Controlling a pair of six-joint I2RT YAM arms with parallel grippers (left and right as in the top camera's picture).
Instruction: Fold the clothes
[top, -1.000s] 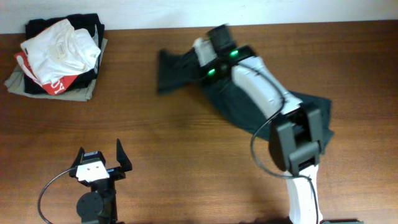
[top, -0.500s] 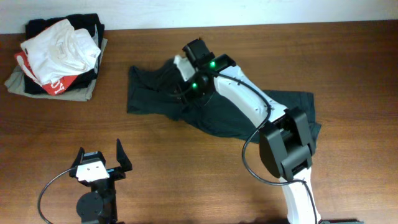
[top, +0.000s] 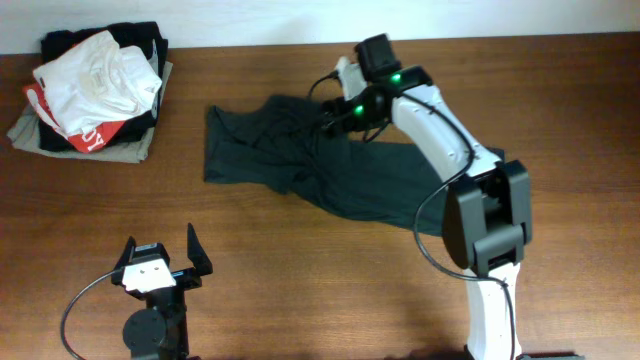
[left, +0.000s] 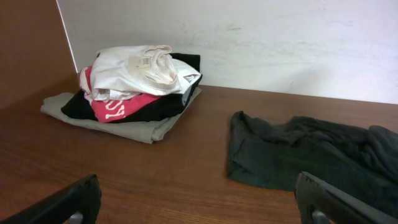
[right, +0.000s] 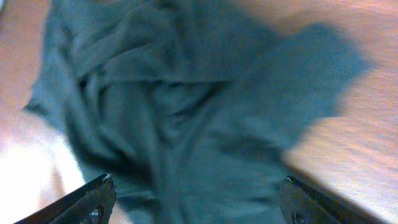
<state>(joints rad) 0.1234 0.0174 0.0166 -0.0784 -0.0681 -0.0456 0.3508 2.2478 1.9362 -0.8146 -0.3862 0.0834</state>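
A dark green garment (top: 330, 165) lies crumpled and partly spread across the middle of the wooden table (top: 300, 290). My right gripper (top: 338, 108) hovers over its far edge. In the right wrist view its jaws (right: 198, 186) are open, with only the blurred garment (right: 186, 106) below them. My left gripper (top: 162, 245) rests near the front left, open and empty. Seen from the left wrist, the left gripper (left: 198, 186) is well short of the garment (left: 298, 155).
A stack of folded clothes (top: 95, 90), white and red on top of black and olive, sits at the back left corner against the white wall; the left wrist view shows this stack (left: 134, 90) too. Bare wood lies between the left gripper and the garment.
The right gripper has gone from shut to open and let go of the garment. It had dragged the cloth leftward and spread it, then pulled back toward the far right.
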